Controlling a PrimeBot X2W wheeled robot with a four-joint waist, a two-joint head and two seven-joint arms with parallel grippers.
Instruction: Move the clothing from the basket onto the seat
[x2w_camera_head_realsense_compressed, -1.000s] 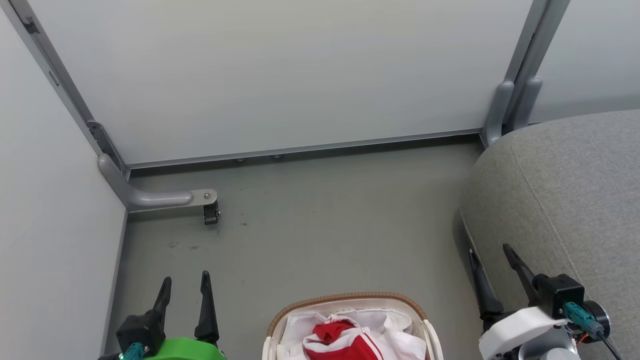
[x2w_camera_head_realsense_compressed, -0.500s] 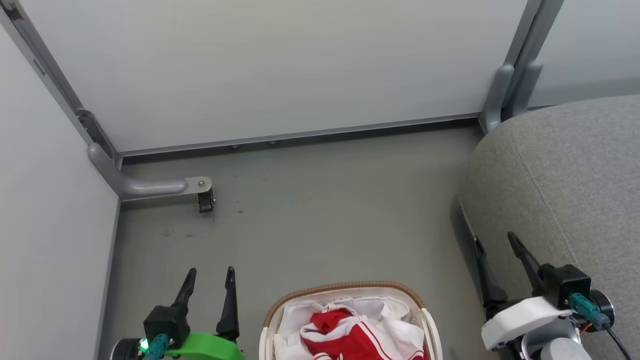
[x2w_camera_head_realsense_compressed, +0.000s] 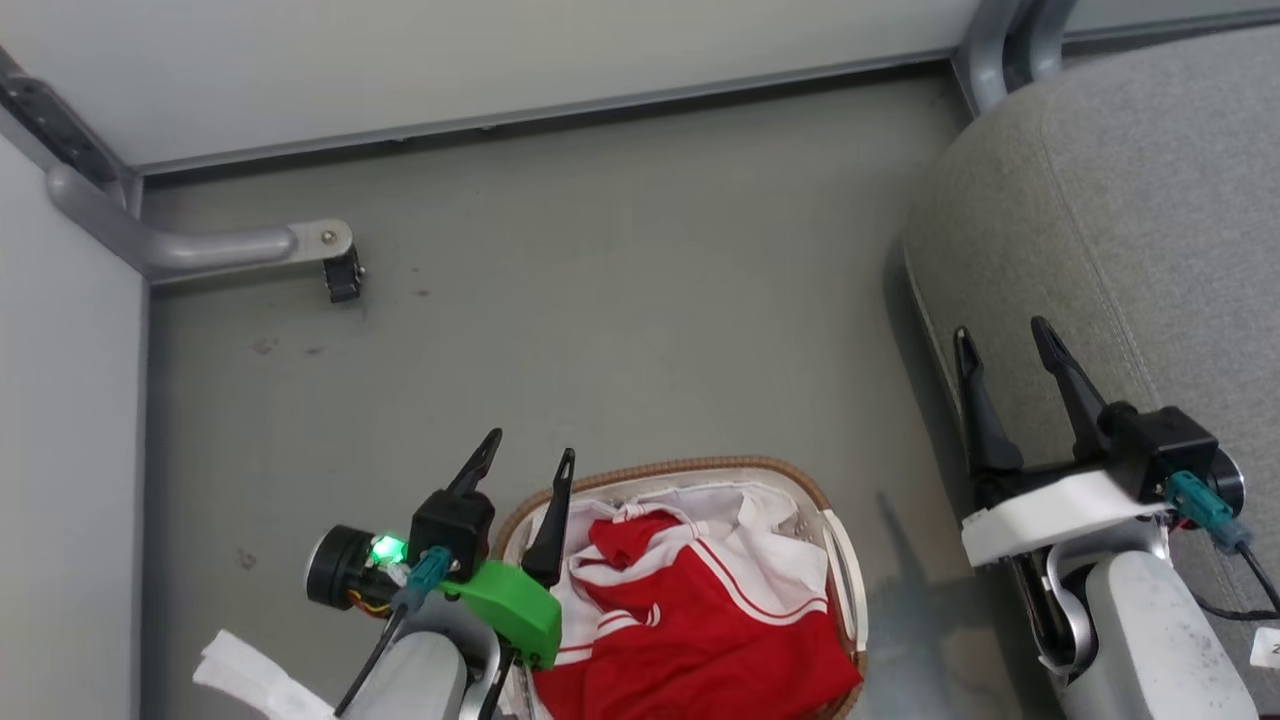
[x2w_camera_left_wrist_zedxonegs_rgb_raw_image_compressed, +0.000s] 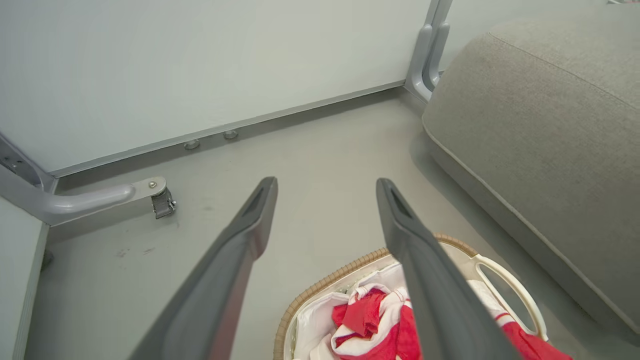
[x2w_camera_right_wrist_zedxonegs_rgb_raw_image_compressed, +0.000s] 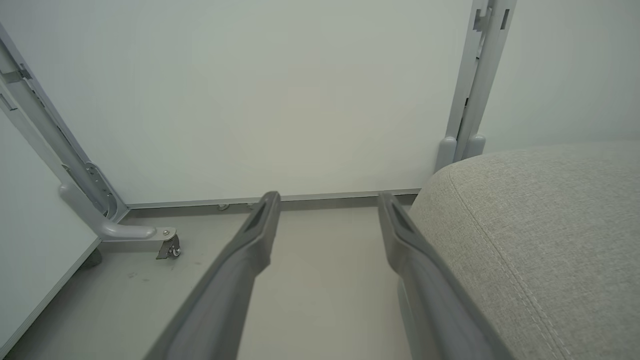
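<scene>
The red clothing (x2w_camera_head_realsense_compressed: 690, 620) with white striped trim lies heaped in the cream basket (x2w_camera_head_realsense_compressed: 842, 560), which stands on the floor at the bottom middle of the head view. My left gripper (x2w_camera_head_realsense_compressed: 528, 448) hangs open above the basket's left rim, nothing between its fingers. In the left wrist view the basket (x2w_camera_left_wrist_zedxonegs_rgb_raw_image_compressed: 320, 290) and clothing (x2w_camera_left_wrist_zedxonegs_rgb_raw_image_compressed: 365, 317) sit under the open left gripper (x2w_camera_left_wrist_zedxonegs_rgb_raw_image_compressed: 325, 182). The grey seat (x2w_camera_head_realsense_compressed: 1130, 220) fills the right side. My right gripper (x2w_camera_head_realsense_compressed: 1000, 335) is open at the seat's left edge. The right wrist view shows the right gripper (x2w_camera_right_wrist_zedxonegs_rgb_raw_image_compressed: 327, 197) open beside the seat (x2w_camera_right_wrist_zedxonegs_rgb_raw_image_compressed: 540, 235).
White partition panels (x2w_camera_head_realsense_compressed: 400, 50) close off the back and left. A grey panel foot with a caster (x2w_camera_head_realsense_compressed: 340, 275) juts onto the floor at the left. A second panel post (x2w_camera_head_realsense_compressed: 1000, 45) stands by the seat's far corner. Bare grey floor (x2w_camera_head_realsense_compressed: 620, 300) lies between basket and panels.
The head camera has tilted downward, so the whole picture has shifted up. My left gripper has swung right, to above the basket's left rim. The right gripper is still at the seat edge.
</scene>
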